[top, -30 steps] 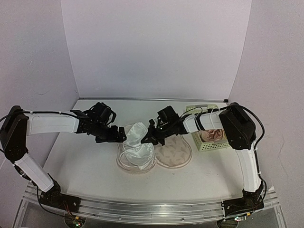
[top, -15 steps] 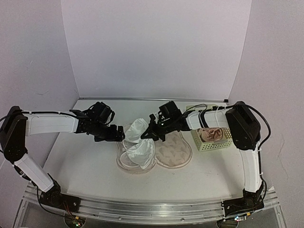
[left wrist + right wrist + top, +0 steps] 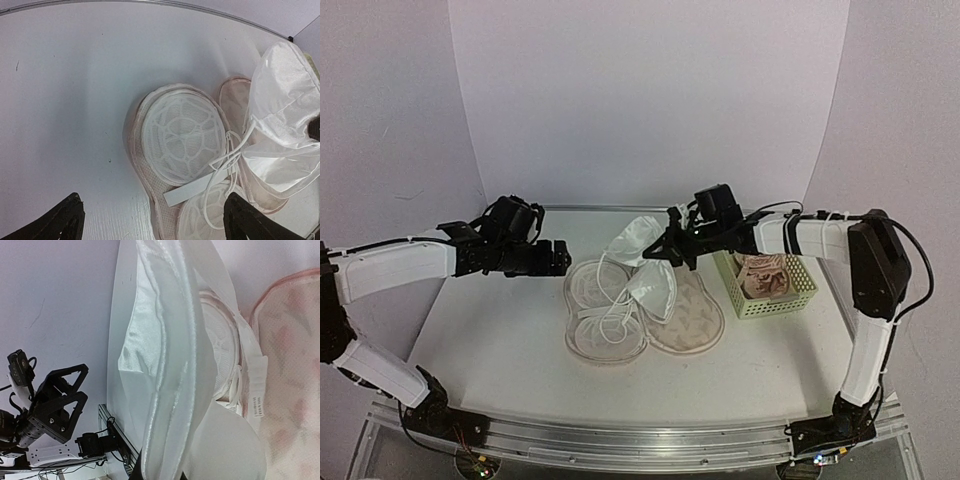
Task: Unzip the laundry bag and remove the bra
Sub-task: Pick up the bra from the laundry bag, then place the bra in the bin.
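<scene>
Right now your right gripper (image 3: pixel 672 243) is clamped on the bra (image 3: pixel 638 242), which hangs over the middle of the opened laundry bag (image 3: pixel 698 322), its thin straps trailing onto the bag. Your left gripper (image 3: pixel 563 258) hovers just left of the bag, jaws wide apart.

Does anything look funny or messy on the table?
Yes: the soft white padded bra dangles crookedly from the right gripper, and its thin straps trail in tangled loops onto the opened leaf-print beige laundry bag below.

arms (image 3: pixel 395 266): white shells | joints: black | cables (image 3: pixel 926 272): black, apparently loose
</scene>
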